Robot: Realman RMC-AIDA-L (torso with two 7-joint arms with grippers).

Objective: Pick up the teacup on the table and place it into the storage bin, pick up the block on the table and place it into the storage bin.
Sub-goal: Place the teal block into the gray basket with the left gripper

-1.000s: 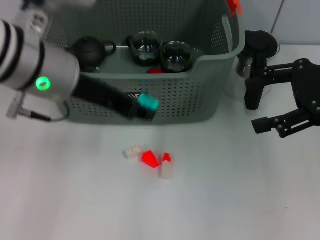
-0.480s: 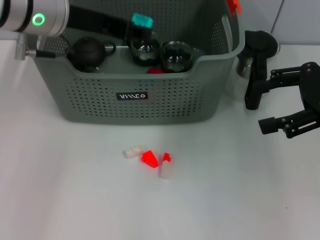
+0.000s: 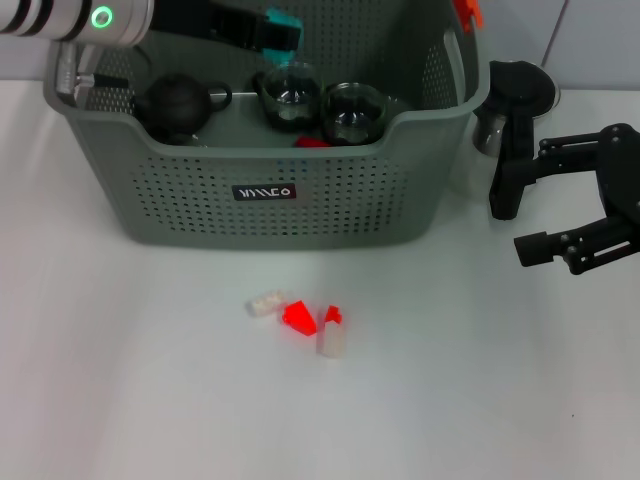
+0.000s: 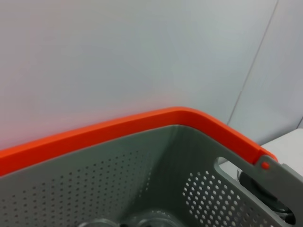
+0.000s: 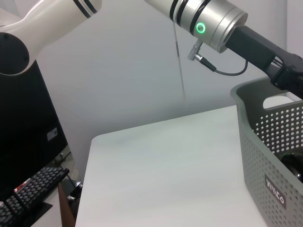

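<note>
- Storage bin [image 3: 300,190], a grey-green perforated basket with a small black label on its front wall, stands on the white table [image 3: 150,400] at the far side, toward the left and centre of the head view.
- Left gripper [image 3: 280,30] hangs over the bin's interior near its back wall, holding a teal block [image 3: 284,24] at its tip. I take it to be pinching the block, though the fingers themselves are hard to make out.
- Inside the bin, from left to right, sit a dark round teapot [image 3: 178,103], a glass teacup [image 3: 288,92] just below the gripper, and a second glass teacup [image 3: 352,108]. A small red piece [image 3: 312,142] lies on the bin floor in front of the two cups.
- On the table in front of the bin lies a small cluster of blocks: a white one [image 3: 266,303], a red one [image 3: 298,317] touching it, and a white block with a red top [image 3: 331,338] just beside that.
- A glass pot with a black lid and handle stands to the right of the bin.
- Right gripper [image 3: 515,225] hovers over the table well to the right of the bin, its black fingers spread apart and holding nothing.
- An orange rim [image 4: 142,125] along the bin's far edge shows in the left wrist view.
</note>
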